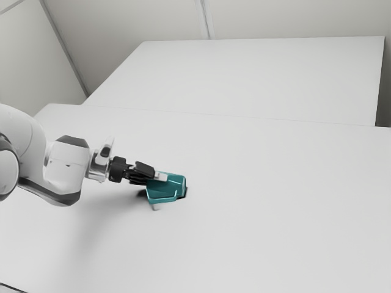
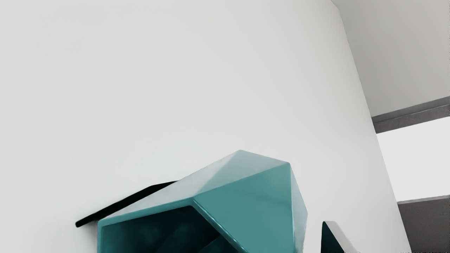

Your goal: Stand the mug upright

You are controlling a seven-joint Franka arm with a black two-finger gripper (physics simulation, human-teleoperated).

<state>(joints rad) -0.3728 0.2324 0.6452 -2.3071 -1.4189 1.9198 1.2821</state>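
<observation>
White tabletop (image 1: 263,201) is carrying a teal mug (image 1: 168,185), lying on its side. Gripper's (image 1: 157,191) fingers are standing apart; by wrist cam, one fingertip (image 2: 336,236) is leaving a gap beside the mug. Same cam is showing its dark inside, contents unclear. Ext. cam is showing a 2nd white surface (image 1: 256,73) & pale wall (image 1: 122,24) w/ seams.

White, rounded arm (image 1: 65,165) with dark grey bands and black claw (image 1: 159,185).

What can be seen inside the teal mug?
The wrist view looks into the mug: dark teal inner walls, no contents I can make out. Its depths are too dark to read, and part is hidden behind the mug's own side.
</observation>
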